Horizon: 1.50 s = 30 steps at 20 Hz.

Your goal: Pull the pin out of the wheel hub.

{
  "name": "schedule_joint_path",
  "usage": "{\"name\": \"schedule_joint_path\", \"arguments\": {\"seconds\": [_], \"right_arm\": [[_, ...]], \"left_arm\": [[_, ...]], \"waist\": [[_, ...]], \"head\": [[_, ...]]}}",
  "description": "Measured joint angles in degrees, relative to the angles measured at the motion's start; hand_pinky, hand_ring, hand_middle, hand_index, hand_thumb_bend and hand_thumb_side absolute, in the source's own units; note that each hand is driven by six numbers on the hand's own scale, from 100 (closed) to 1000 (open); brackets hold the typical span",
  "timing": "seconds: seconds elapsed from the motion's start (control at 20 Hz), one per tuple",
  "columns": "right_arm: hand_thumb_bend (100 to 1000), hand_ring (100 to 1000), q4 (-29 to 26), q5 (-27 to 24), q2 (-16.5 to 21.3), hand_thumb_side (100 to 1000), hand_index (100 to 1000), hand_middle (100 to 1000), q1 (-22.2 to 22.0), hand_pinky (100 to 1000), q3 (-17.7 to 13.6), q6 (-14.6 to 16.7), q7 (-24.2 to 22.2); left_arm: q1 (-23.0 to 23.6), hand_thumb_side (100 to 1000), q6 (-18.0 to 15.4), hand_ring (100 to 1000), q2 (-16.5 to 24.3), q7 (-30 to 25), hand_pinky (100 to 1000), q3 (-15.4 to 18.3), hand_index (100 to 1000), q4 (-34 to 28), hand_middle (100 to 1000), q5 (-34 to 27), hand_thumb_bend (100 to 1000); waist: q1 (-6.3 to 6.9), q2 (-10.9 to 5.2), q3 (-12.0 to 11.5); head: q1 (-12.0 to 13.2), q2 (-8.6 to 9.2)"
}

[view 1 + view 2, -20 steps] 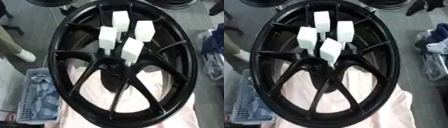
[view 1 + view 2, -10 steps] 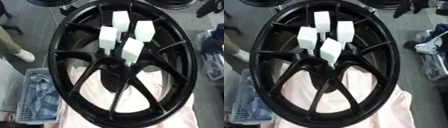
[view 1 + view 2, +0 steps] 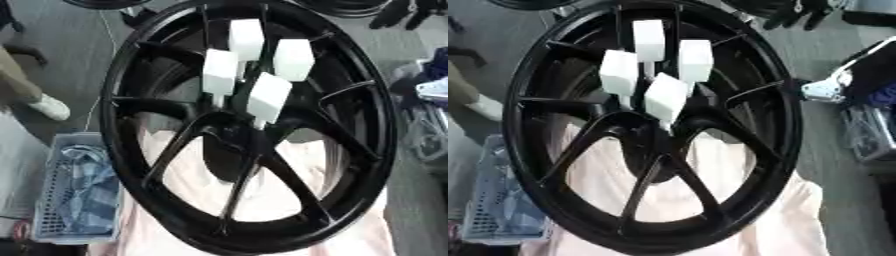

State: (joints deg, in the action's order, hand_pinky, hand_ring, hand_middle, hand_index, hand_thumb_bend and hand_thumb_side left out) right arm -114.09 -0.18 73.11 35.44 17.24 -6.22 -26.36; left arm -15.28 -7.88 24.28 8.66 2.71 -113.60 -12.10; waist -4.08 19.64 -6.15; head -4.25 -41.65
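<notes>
Seeing the black wheel [image 3: 118,130] filling most of the view, tilted, with its bottom resting on the pink cloth [image 3: 271,195]. Spotting a grey basket [image 3: 52,200] of blue fabric just beside the rim, lower left.

Counting four pins [image 3: 246,39], each with a white block head, sticking out of the centre where the spokes meet. Treating the lowest pin [image 3: 268,97] as the nearest target; the other three are clustered just above it, with heads near each other.

Not seeing the left hand in either view, so not able to say anything about its fingers or whether they are holding anything. Noticing a silver-and-black shape [image 3: 826,90] at the right edge of the right eye view; it is my right hand, open and holding nothing.

Flagging risks:
- Grabbing two heads at once, given the tight cluster.
- Pulling off-axis and jamming the pin in its hole.
- Dragging the wheel along the cloth, or tipping it, if the pin is sticking and nothing is bracing the rim.
- Snagging a spoke on the approach.
</notes>
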Motion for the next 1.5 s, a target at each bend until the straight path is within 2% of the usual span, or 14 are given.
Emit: {"name": "schedule_joint_path", "arguments": {"seconds": [0.3, 0.85, 1.3, 1.5], "right_arm": [[454, 871, 0.0, -0.5, -2.95, 399, 888, 837, 4.93, 762, 2.59, -4.66, -1.39], [464, 892, -0.01, -0.47, -8.52, 387, 883, 856, 11.52, 761, 5.95, -12.91, -3.12], [459, 915, -0.01, 0.0, -10.87, 379, 884, 874, 13.45, 771, 7.12, -15.75, -3.72], [455, 917, -0.01, 0.0, -11.24, 379, 884, 875, 13.54, 771, 7.13, -16.2, -3.71]], "left_arm": [[-0.02, 703, 0.02, 667, 0.0, 0.0, 834, 0.0, 724, 0.0, 588, -0.17, 100], [-0.05, 705, 0.17, 669, 0.0, 0.15, 834, 0.0, 723, 0.0, 588, -0.5, 100], [-0.43, 706, 0.19, 668, 0.0, 0.16, 834, 0.0, 723, 0.0, 588, -0.54, 100], [-0.72, 708, 0.19, 668, 0.0, 0.16, 835, 0.0, 723, 0.0, 587, -0.54, 100]], "waist": [[-0.52, -0.23, -0.6], [-1.2, -0.25, -1.53], [-1.72, -0.19, -2.18], [-1.87, 0.54, -2.56]], "head": [[-0.42, -0.6], [-1.24, -1.86], [-1.54, -1.97], [-1.99, -0.85]]}}
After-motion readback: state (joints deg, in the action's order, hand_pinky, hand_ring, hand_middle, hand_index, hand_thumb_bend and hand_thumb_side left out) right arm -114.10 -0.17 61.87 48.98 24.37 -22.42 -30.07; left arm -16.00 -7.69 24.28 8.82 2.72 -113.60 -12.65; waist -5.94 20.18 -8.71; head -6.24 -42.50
